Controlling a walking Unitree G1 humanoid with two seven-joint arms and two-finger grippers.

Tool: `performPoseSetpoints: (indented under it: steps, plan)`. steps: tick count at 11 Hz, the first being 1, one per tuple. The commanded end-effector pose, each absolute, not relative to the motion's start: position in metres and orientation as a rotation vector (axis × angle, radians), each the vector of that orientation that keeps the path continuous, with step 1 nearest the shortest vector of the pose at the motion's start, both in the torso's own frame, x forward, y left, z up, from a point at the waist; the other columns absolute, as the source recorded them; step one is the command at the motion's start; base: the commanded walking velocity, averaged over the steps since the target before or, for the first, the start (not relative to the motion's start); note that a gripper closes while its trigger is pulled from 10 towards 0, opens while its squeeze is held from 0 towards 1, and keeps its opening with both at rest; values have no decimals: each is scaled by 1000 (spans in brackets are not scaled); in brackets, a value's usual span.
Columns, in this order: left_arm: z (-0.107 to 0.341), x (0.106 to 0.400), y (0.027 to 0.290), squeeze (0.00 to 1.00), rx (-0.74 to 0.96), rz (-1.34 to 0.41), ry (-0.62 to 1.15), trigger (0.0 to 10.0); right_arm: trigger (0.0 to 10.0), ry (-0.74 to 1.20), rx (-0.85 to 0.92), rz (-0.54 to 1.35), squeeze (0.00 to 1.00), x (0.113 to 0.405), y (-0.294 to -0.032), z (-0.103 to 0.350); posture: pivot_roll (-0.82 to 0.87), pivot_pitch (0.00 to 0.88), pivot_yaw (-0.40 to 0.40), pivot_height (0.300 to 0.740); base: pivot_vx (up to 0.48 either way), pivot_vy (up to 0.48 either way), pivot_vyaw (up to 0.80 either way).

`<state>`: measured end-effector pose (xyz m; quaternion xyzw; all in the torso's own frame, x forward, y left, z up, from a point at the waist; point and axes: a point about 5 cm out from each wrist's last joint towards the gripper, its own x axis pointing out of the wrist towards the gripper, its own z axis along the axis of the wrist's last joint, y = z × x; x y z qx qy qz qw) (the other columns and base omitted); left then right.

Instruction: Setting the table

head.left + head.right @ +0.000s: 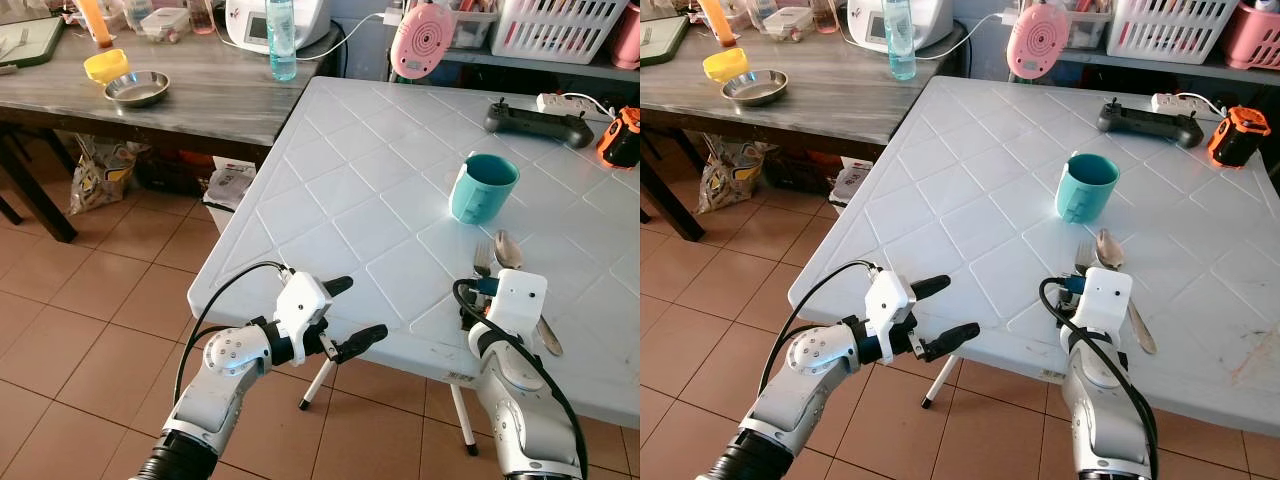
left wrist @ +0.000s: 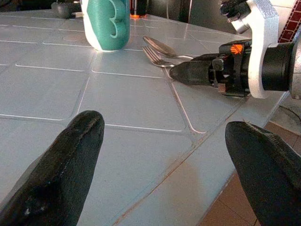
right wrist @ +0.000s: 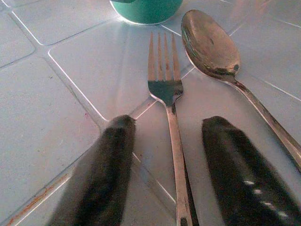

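A teal mug (image 1: 483, 187) stands on the white table (image 1: 340, 200). Just in front of it lie a fork (image 3: 165, 89) and a spoon (image 3: 211, 47) side by side, handles toward me. My right gripper (image 3: 167, 127) is open low over the table, one black finger on either side of the fork's handle, touching nothing. Out at the table's front left edge my left gripper (image 1: 355, 312) hovers open and empty, pointing across the table toward the right arm.
At the back of the white table lie a black controller (image 1: 538, 122) and an orange tool (image 1: 622, 138); behind the table are a pink round device (image 1: 422, 40) and white baskets (image 1: 555, 25). A dark wooden table (image 1: 200, 100) at left carries a bottle (image 1: 282, 40), metal bowl (image 1: 137, 88) and yellow bowl (image 1: 105, 65).
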<state>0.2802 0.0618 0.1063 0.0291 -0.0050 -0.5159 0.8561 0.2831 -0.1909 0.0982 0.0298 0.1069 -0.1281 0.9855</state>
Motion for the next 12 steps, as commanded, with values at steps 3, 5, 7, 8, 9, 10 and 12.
performPoseSetpoints:
  steps: [3, 5, 7, 8, 9, 10, 12]
  plan:
    - [103, 279, 61, 0, 73, -1094, 5, 10000, 0, 296, 68, -258, 0, 276, -190, 81, -31, 112, 10, 740, 0, 0, 0]
    - [102, 279, 61, 0, 78, -1090, 8, 10000, 0, 298, 72, -249, 0, 276, -187, 81, -29, 112, 8, 740, 0, 0, 0]
    - [102, 279, 61, 0, 79, -1090, 9, 10000, 0, 301, 74, -247, 0, 276, -187, 80, -28, 114, 9, 740, 0, 0, 0]
    - [102, 278, 60, 0, 78, -1091, 10, 10000, 0, 303, 75, -249, 0, 275, -187, 79, -28, 114, 9, 740, 0, 0, 0]
    - [102, 278, 60, 0, 79, -1092, 11, 10000, 0, 303, 76, -250, 0, 275, -187, 79, -30, 116, 12, 740, 0, 0, 0]
    - [102, 278, 60, 0, 80, -1093, 11, 10000, 0, 303, 77, -250, 0, 275, -187, 79, -30, 116, 12, 740, 0, 0, 0]
    - [101, 278, 60, 0, 83, -1092, 12, 10000, 0, 303, 84, -249, 0, 275, -186, 79, -28, 118, 12, 740, 0, 0, 0]
